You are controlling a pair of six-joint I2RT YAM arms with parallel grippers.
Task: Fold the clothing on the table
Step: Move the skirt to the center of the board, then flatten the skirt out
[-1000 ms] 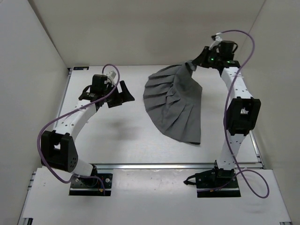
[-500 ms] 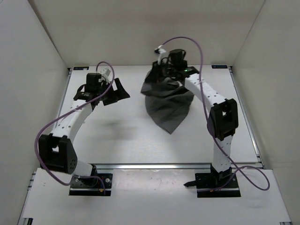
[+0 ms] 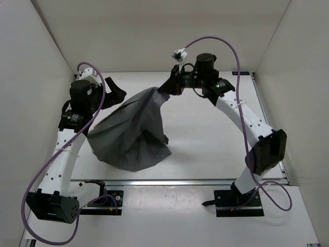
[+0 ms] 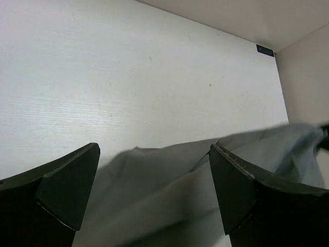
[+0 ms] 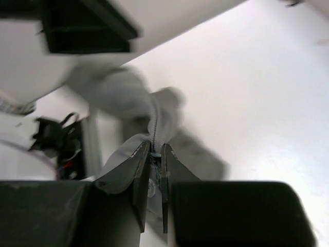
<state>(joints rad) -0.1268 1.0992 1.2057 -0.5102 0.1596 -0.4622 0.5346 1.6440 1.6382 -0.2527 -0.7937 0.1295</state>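
Observation:
The clothing (image 3: 128, 136) is a dark grey garment, drawn up at its back right corner and draping down to the table (image 3: 211, 139) at the front left. My right gripper (image 3: 166, 87) is shut on that raised corner; in the right wrist view the fingers (image 5: 140, 170) pinch a zippered edge of the clothing (image 5: 165, 105). My left gripper (image 3: 115, 92) hangs open just above the clothing's upper left edge. In the left wrist view the clothing (image 4: 175, 190) lies below and between the left gripper's (image 4: 154, 149) spread fingers, apart from both.
White walls close in the table on three sides. A metal rail (image 3: 180, 181) runs along the near edge just beyond both arm bases. Purple cables (image 3: 226, 43) loop off each arm. Bare table (image 4: 128, 67) lies beyond the left gripper.
The right gripper has carried the clothing from the back right across to the left, so it now drapes toward the front left. The left arm has swung left and raised, its gripper still open.

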